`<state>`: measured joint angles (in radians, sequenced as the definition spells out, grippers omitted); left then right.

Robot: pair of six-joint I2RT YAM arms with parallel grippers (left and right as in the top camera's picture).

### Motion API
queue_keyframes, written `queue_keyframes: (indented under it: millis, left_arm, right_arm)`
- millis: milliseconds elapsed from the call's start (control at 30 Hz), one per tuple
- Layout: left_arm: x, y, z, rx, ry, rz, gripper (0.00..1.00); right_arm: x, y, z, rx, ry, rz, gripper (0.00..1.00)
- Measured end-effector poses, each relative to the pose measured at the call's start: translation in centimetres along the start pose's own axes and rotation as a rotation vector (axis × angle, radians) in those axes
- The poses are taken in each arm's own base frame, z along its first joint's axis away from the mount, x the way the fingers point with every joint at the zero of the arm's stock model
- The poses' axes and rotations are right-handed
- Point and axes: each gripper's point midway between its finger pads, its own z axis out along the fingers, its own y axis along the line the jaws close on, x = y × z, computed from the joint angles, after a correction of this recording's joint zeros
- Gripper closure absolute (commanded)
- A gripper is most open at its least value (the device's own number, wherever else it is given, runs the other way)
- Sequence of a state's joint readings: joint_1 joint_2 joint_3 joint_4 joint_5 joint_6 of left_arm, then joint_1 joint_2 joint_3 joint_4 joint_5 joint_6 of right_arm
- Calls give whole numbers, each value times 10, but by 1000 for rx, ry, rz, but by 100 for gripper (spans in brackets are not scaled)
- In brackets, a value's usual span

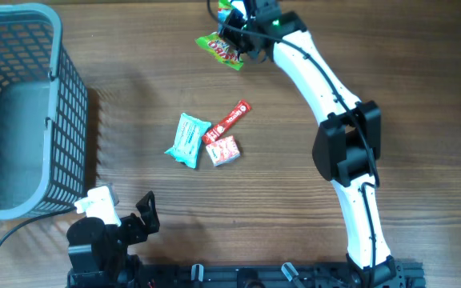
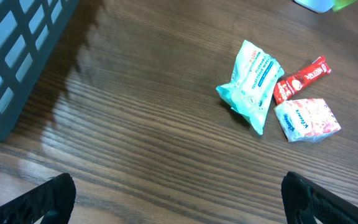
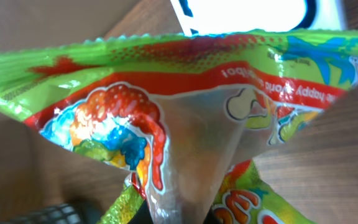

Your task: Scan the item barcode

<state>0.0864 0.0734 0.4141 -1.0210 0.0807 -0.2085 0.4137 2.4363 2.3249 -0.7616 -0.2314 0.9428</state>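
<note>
Candy bag (image 1: 221, 48) over wooden table (image 1: 262, 200)

A grey-blue mesh basket (image 1: 74, 120) is being kept at ten o'clock on the wooden table (image 1: 238, 216) in the overhead view. Near the middle, a teal packet (image 1: 188, 139) is being crowded by a red stick sachet (image 1: 227, 121) at two o'clock and a pink-and-white packet (image 1: 223, 150) at four o'clock.

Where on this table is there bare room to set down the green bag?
Free: between the basket and the teal packet; also right of the right arm. Crowded: the centre, where teal packet, red stick and pink packet cluster.
</note>
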Motion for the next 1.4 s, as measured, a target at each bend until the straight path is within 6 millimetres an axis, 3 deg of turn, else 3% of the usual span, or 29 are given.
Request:
queue_keyframes:
  millis: [67, 167, 233, 267, 367, 433, 533, 600, 700, 767, 800, 833, 967, 1100, 1233, 1267, 1333, 1400]
  left_arm:
    - [0, 0, 0, 0, 0, 0, 0]
    - [0, 0, 0, 0, 0, 0, 0]
    - [0, 0, 0, 0, 0, 0, 0]
    - [0, 0, 0, 0, 0, 0, 0]
    - [0, 0, 0, 0, 0, 0, 0]
    - [0, 0, 0, 0, 0, 0, 0]
    - [0, 0, 0, 0, 0, 0, 0]
    - [0, 0, 0, 0, 0, 0, 0]
    - [0, 0, 0, 0, 0, 0, 0]
    - [0, 0, 0, 0, 0, 0, 0]
    - [0, 0, 0, 0, 0, 0, 0]
    - [0, 0, 0, 0, 0, 0, 0]
    - [0, 0, 0, 0, 0, 0, 0]
    - [0, 0, 0, 0, 0, 0, 0]
    - [0, 0, 0, 0, 0, 0, 0]
    - [0, 0, 0, 0, 0, 0, 0]
    - [0, 0, 0, 0, 0, 0, 0]
    - [0, 0, 0, 0, 0, 0, 0]
  right_arm:
    - [-13, -3, -24, 29, 3, 39, 95]
    - [-18, -51, -64, 222, 48, 34, 96]
    - [-23, -96, -97, 372, 81, 61, 96]
    - [-24, -133, -125, 486, 128, 89, 96]
    - [-79, -217, -182, 618, 58, 180, 96]
    - [-104, -265, -211, 682, 17, 231, 96]
    - [-148, -361, -268, 817, -106, 313, 95]
    - [-161, -398, -290, 860, -144, 317, 95]
    - [-168, -443, -306, 888, -146, 302, 92]
    - [-163, -465, -304, 898, -123, 299, 71]
    - [-161, -471, -301, 899, -113, 300, 19]
    - [-150, -483, -292, 906, -67, 297, 1]
    - [-147, -473, -288, 868, -45, 294, 0]
    - [-162, -411, -308, 724, -107, 281, 0]
    - [-140, -301, -325, 561, -109, 175, 0]
    - [-124, -263, -322, 523, -82, 112, 0]
    - [-92, -194, -297, 425, -6, -59, 0]
    - [-44, -133, -253, 323, 132, -230, 0]
